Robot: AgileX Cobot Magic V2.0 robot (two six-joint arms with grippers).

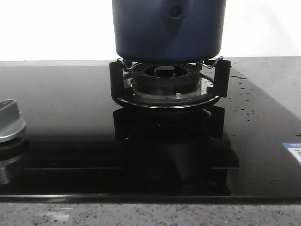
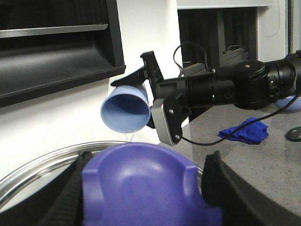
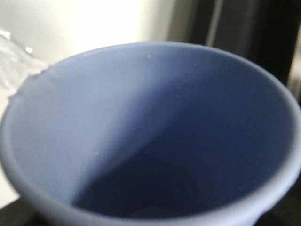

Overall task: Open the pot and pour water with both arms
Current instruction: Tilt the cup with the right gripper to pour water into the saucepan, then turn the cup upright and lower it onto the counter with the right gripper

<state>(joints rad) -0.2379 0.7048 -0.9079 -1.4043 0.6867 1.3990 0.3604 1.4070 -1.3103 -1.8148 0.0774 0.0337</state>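
I see the pot (image 1: 168, 30) sitting on the burner (image 1: 165, 80) of a shiny black stove top (image 1: 70, 122). The pot is big, round and dark blue. Its top runs out of the front view. A round dark stud (image 1: 175, 11) sits on a raised patch on its side. Thin wire arms of the burner stand touch the pot's bottom edge.

A silver knob (image 1: 10, 120) is at the left edge of the stove top. At the right edge is a small sticker (image 1: 293, 151) with blue on it. The writing on it is too small for me to read. I can find no other words or brand names.

In my left wrist view, the right gripper (image 2: 149, 87) holds a pale blue cup (image 2: 126, 111). Its black fingers are closed on the cup's sides. The cup is tipped on its side with its open mouth toward me, and a little water drips from its lip. Right under the drip is a shiny metal rim (image 2: 42, 165).

My left gripper (image 2: 150, 188) shows two black fingers (image 2: 70, 188), one on each side of a blue-purple rounded knob (image 2: 146, 183). It looks like it holds the knob, but I cannot tell for sure.

A crumpled blue cloth (image 2: 247, 132) lies on the grey counter (image 2: 263, 165).

The right wrist view shows mostly the inside of the cup, up close and blurry.
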